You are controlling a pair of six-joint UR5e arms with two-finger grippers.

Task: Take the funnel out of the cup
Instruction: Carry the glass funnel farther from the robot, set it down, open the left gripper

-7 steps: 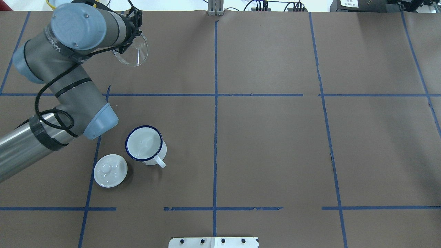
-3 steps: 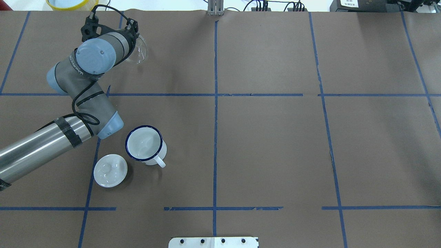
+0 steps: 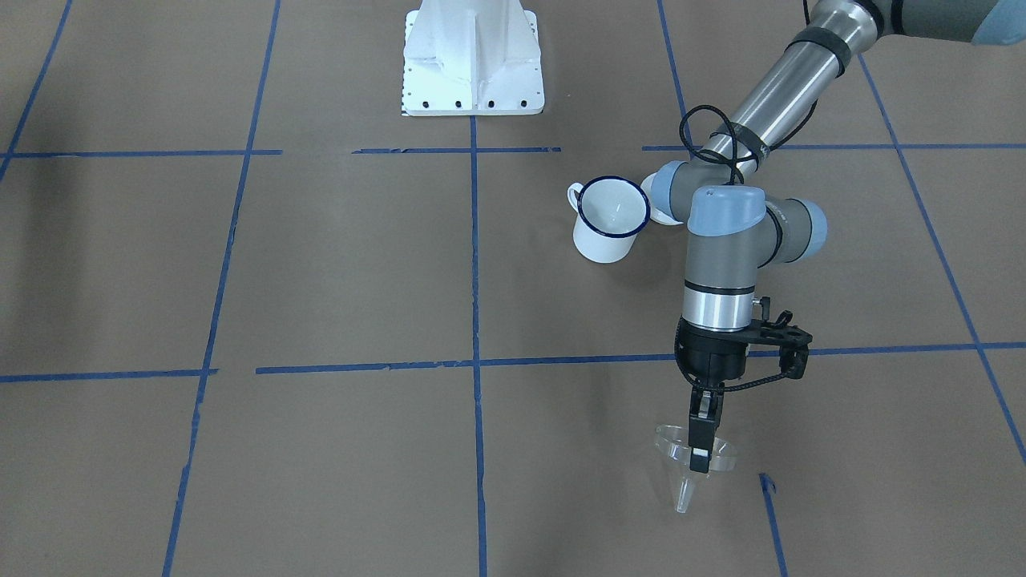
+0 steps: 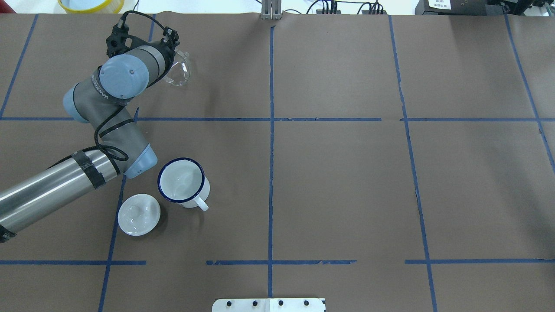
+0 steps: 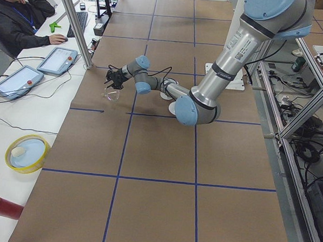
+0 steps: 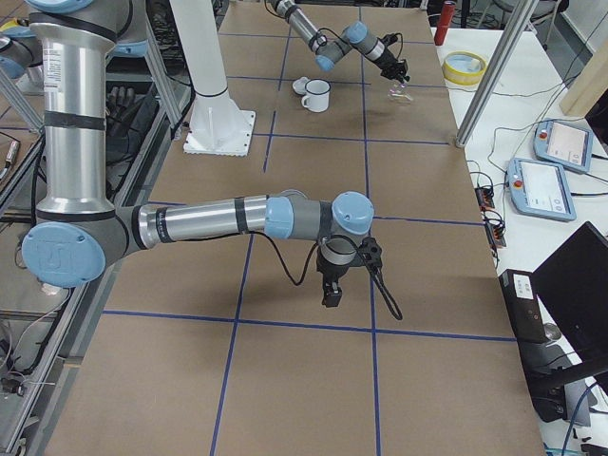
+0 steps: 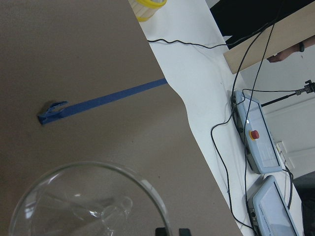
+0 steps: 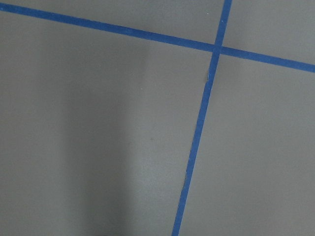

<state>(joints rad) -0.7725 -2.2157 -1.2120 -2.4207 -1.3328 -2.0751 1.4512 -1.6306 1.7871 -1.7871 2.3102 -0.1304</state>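
1. The surface (image 4: 347, 173) is brown paper marked off by blue tape lines; a white mount plate (image 3: 473, 56) sits at the robot's edge.
2. The cup (image 4: 182, 182) stands upright on the surface with its handle toward the robot, and there is nothing in it.
3. The funnel (image 4: 180, 73) is out of the cup and well apart from it, on the cup's far side from the robot and toward the operators' edge. It is mouth up with the spout pointing down and slightly tilted. Whether the spout tip touches the surface cannot be told.
4. The left end effector (image 3: 701, 458) is opening at the funnel's rim, one black finger running down inside the cone mouth.
5. A white lid (image 4: 138, 214) lies just beside the cup, on the left arm's side.
6. The left arm's blue-capped joint (image 4: 141, 162) sits just beside the cup, between the cup and the funnel.
7. Beyond the funnel, off the brown paper, a yellow-rimmed dish (image 5: 27, 153) holds a pale lump.
8. The right end effector (image 6: 332, 294) hangs over bare surface far from the cup. Whether it is released or clenched cannot be told.
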